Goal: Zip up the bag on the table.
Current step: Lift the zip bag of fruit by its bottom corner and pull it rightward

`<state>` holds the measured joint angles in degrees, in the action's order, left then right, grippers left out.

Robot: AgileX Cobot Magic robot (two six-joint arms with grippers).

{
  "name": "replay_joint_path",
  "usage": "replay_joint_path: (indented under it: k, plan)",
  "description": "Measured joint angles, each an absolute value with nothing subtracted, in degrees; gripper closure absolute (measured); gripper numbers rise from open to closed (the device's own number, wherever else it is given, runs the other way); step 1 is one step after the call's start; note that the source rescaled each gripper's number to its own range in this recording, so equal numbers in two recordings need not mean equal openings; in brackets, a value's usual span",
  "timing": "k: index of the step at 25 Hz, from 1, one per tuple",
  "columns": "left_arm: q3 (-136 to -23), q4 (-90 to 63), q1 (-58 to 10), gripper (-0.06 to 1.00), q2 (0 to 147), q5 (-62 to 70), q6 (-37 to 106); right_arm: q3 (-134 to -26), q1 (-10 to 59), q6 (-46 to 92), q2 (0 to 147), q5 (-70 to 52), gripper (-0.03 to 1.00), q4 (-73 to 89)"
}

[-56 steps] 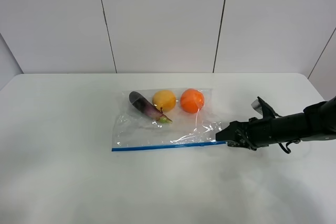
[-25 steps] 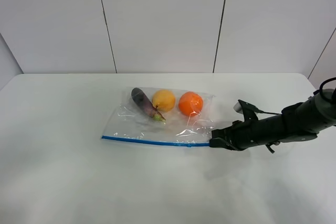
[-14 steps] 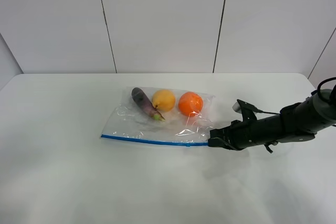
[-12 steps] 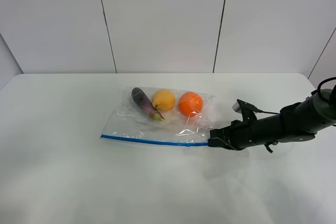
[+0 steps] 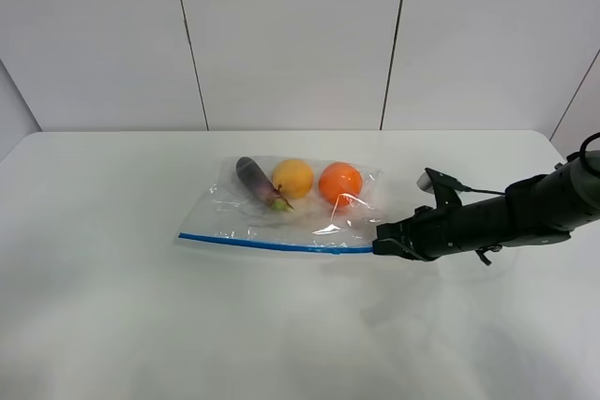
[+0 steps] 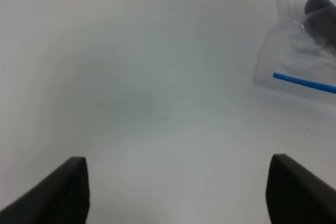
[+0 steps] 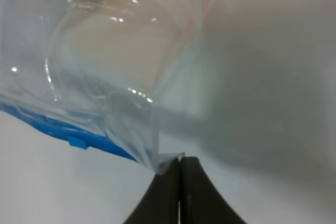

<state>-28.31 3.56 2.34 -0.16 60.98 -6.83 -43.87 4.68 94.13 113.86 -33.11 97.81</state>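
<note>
The bag (image 5: 281, 217) lies on the white table (image 5: 112, 306), with a purple eggplant (image 5: 258, 183), a yellow fruit (image 5: 293, 178) and an orange (image 5: 340, 183) inside. Its blue zipper strip (image 5: 272, 244) runs along the near edge. My right gripper (image 5: 379, 247) is shut on the bag's right near corner, at the end of the strip. In the right wrist view the closed gripper (image 7: 179, 165) pinches that corner, and a blue slider (image 7: 79, 141) shows on the strip. My left gripper (image 6: 178, 192) is open and empty over bare table, with the bag's left end (image 6: 294, 61) ahead of it.
A white panelled wall (image 5: 281, 35) stands behind the table. The right arm (image 5: 506, 217) stretches low over the table from the right edge. The left arm does not show in the exterior high view.
My right gripper has pulled the bag's corner to the left. The bag has slid left and turned, so the strip now slopes down to the right. In the last half second the gripper rose slightly.
</note>
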Motion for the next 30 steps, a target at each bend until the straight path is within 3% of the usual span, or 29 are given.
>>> replay_joint_path:
  k: [15, 30]
  plan:
    - [-28.31, 3.56, 2.34, -0.06, -0.16, 60.98, -6.83, -43.75, 4.68, 90.72, 102.30, -33.21, 0.97, 94.02]
    - [-28.31, 3.56, 2.34, -0.06, -0.16, 60.98, -6.83, -43.71, 4.68, 88.98, 101.63, -33.43, 0.97, 92.88]
